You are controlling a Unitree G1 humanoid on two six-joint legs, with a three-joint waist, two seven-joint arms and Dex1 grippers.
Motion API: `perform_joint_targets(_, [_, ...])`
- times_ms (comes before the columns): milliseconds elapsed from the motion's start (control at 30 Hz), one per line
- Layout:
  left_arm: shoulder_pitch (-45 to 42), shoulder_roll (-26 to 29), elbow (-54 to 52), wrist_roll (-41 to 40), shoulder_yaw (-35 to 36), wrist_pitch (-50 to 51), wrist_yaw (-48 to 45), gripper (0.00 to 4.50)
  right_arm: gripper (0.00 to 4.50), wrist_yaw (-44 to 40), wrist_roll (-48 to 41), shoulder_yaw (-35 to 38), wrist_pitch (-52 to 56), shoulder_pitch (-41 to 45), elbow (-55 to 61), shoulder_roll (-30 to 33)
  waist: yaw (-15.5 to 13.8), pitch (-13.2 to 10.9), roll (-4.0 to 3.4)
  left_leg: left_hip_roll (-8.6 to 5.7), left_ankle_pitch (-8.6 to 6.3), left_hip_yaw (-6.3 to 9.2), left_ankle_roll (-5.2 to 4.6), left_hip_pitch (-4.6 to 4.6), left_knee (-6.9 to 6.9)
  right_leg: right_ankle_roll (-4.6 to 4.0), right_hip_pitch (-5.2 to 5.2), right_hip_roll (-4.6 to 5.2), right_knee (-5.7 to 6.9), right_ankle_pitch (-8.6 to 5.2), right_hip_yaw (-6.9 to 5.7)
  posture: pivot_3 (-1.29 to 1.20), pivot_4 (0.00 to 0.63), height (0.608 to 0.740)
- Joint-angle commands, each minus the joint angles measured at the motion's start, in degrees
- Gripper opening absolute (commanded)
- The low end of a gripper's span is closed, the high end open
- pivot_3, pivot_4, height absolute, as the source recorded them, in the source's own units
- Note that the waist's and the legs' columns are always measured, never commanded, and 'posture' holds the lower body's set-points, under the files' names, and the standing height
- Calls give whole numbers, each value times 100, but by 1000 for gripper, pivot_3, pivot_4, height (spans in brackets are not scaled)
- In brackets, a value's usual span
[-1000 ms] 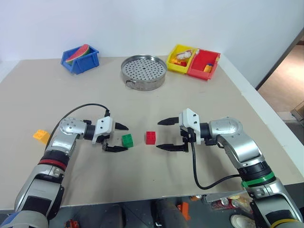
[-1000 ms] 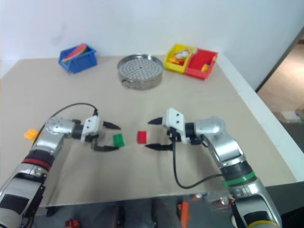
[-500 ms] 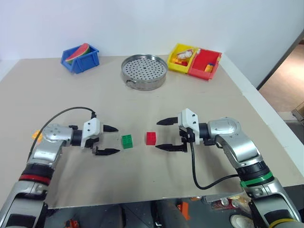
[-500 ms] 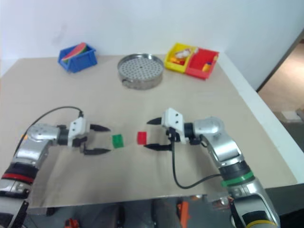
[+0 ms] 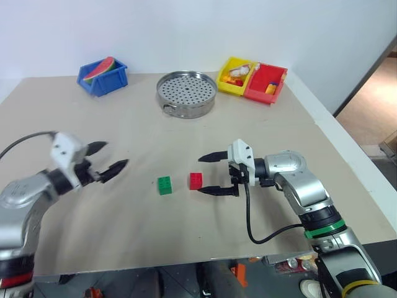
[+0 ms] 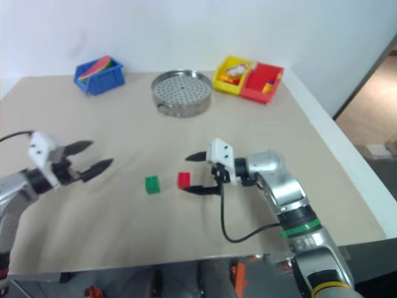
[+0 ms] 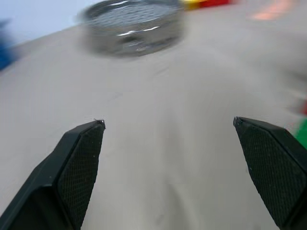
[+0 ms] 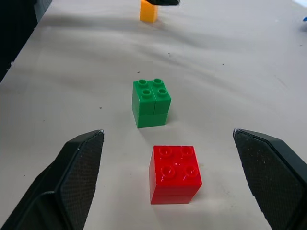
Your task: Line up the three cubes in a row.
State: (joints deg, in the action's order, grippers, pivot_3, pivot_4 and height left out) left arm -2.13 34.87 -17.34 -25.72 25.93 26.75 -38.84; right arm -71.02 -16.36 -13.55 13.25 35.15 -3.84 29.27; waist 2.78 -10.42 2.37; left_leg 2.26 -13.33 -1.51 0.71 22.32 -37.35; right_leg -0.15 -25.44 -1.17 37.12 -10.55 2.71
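The red cube (image 5: pixel 196 180) and the green cube (image 5: pixel 164 185) sit side by side on the tan table (image 5: pixel 186 133), a small gap between them. My right gripper (image 5: pixel 200 175) is open and level, its fingers either side of the red cube (image 8: pixel 175 174) without touching it. The green cube (image 8: pixel 151 103) lies just beyond. The orange-yellow cube (image 8: pixel 149 12) stands farther off in the right wrist view, under a black fingertip of the other gripper. My left gripper (image 5: pixel 115 154) hovers open and empty, well left of the green cube.
At the back stand a blue bin (image 5: pixel 102 74) with a watermelon slice, a perforated steel pan (image 5: pixel 186 93), and a yellow bin (image 5: pixel 237 76) joined to a red bin (image 5: pixel 267 82) with small pieces. The table's right edge (image 5: pixel 335 139) runs close to my right arm.
My left gripper has pulled away from the green cube, leftward and upward, and turned. The green cube stays on the table. The right gripper has hardly moved.
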Motion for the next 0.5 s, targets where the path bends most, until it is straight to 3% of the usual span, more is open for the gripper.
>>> perform_joint_targets(33, [325,-209,-480,22,824,-71,792,4460,4500,-60,-719,316,579,272,137,-276,-8,-1,2,0,0,3,0,0,0,-1,0,-2,0,0,-3,0,150,740])
perform_joint_targets(200, [845,-307,-543,72,1313,-268,1106,4460,4500,97,-1505,629,1512,606,281,-572,-9,-1,2,10,0,2,0,-3,-5,-31,1,-13,1,-9,-3,0,150,740])
perform_joint_targets(500, [1367,-329,-324,-164,1693,-226,1250,4460,4500,-129,-1139,436,1037,710,80,-537,-11,1,5,15,-8,-2,13,-1,-4,-45,-1,-15,-2,-18,-4,0,150,740])
